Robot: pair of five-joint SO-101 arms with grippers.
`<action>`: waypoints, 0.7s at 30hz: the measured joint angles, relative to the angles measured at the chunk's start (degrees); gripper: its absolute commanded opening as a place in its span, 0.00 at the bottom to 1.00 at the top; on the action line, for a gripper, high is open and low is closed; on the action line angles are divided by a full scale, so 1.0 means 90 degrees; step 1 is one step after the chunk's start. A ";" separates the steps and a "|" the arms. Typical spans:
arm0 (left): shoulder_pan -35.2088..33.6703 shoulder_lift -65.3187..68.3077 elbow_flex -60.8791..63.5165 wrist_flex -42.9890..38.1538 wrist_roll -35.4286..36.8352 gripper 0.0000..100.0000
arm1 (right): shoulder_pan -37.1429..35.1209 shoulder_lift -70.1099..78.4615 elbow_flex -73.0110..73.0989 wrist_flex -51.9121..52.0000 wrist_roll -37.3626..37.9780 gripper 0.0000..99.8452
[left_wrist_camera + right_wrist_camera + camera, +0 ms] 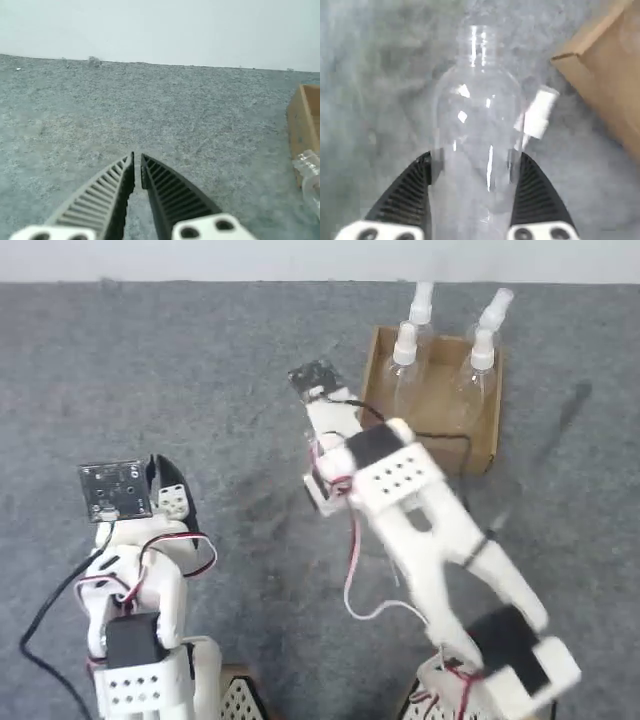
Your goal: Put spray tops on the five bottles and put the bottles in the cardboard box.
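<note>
A clear bottle [477, 115] without a top is held up off the grey carpet, and my right gripper [475, 160] is shut on its body, one finger on each side. A loose white spray top [538, 117] lies on the carpet below the bottle. A corner of the cardboard box [605, 85] stands close behind them. In the high view the box [380, 365] holds several upright clear bottles [440, 390] with spray tops, and the right arm [390, 475] stretches to its near left side. My left gripper [137, 172] is shut and holds nothing, high over bare carpet at the left [160, 472].
Grey carpet [220, 370] covers the table, with a white wall along the far edge. In the left wrist view the box's side [302, 125] and part of a clear bottle [310, 172] show off to one side. Both arm bases stand at the near edge.
</note>
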 measured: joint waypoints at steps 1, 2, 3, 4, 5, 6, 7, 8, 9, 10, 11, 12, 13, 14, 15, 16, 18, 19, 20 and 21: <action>0.0088 0.0000 0.0000 0.0049 0.0020 0.01 | 0.0029 -0.0195 0.0000 0.0215 0.0234 0.01; 0.0176 0.0000 0.0000 0.0107 0.0039 0.01 | 0.0078 -0.0400 0.0000 0.0449 0.0391 0.01; 0.0264 0.0000 0.0000 0.0147 0.0039 0.01 | 0.0127 -0.0615 0.0000 0.0694 0.0518 0.01; 0.0342 0.0000 0.0000 0.0166 0.0039 0.01 | 0.0215 -0.0830 0.0000 0.0918 0.0694 0.01; 0.0391 0.0000 0.0000 0.0176 0.0039 0.01 | 0.0313 -0.1045 0.0000 0.1153 0.0918 0.01; 0.0410 0.0000 0.0000 0.0186 0.0049 0.01 | 0.0449 -0.1260 0.0000 0.1368 0.1114 0.01; 0.0420 0.0000 0.0000 0.0186 0.0059 0.01 | 0.0635 -0.1475 0.0000 0.1582 0.1319 0.01; 0.0430 0.0000 0.0000 0.0186 0.0059 0.01 | 0.0840 -0.1680 0.0000 0.1758 0.1485 0.01; 0.0430 0.0000 0.0000 0.0186 0.0059 0.01 | 0.1065 -0.1866 0.0000 0.1905 0.1631 0.01; 0.0410 0.0000 0.0000 0.0186 0.0059 0.01 | 0.1319 -0.2032 0.0000 0.2042 0.1778 0.01; 0.0400 0.0000 0.0000 0.0186 0.0059 0.01 | 0.1573 -0.2188 0.0000 0.2159 0.1905 0.01; 0.0400 0.0000 0.0000 0.0186 0.0059 0.01 | 0.1836 -0.2325 0.0000 0.2266 0.2061 0.01; 0.0400 0.0000 0.0000 0.0186 0.0059 0.01 | 0.2120 -0.2442 0.0000 0.2393 0.2227 0.01; 0.0400 0.0000 0.0000 0.0186 0.0059 0.01 | 0.2393 -0.2559 0.0000 0.2452 0.2383 0.01; 0.0430 0.0000 0.0000 0.0186 0.0059 0.01 | 0.2657 -0.2647 0.0000 0.2510 0.2510 0.01; 0.0449 0.0000 0.0000 0.0186 0.0059 0.01 | 0.2911 -0.2716 0.0000 0.2530 0.2647 0.01; 0.0469 0.0000 0.0000 0.0186 0.0059 0.01 | 0.3487 -0.2774 0.0000 0.2530 0.2911 0.01; 0.0547 0.0000 0.0000 0.0186 0.0059 0.01 | 0.3810 -0.2784 0.0000 0.2530 0.3057 0.01; 0.0625 0.0000 0.0000 0.0186 0.0059 0.01 | 0.4112 -0.2784 0.0000 0.2530 0.3184 0.01; 0.0664 0.0000 0.0000 0.0186 0.0059 0.01 | 0.4405 -0.2784 0.0000 0.2530 0.3321 0.01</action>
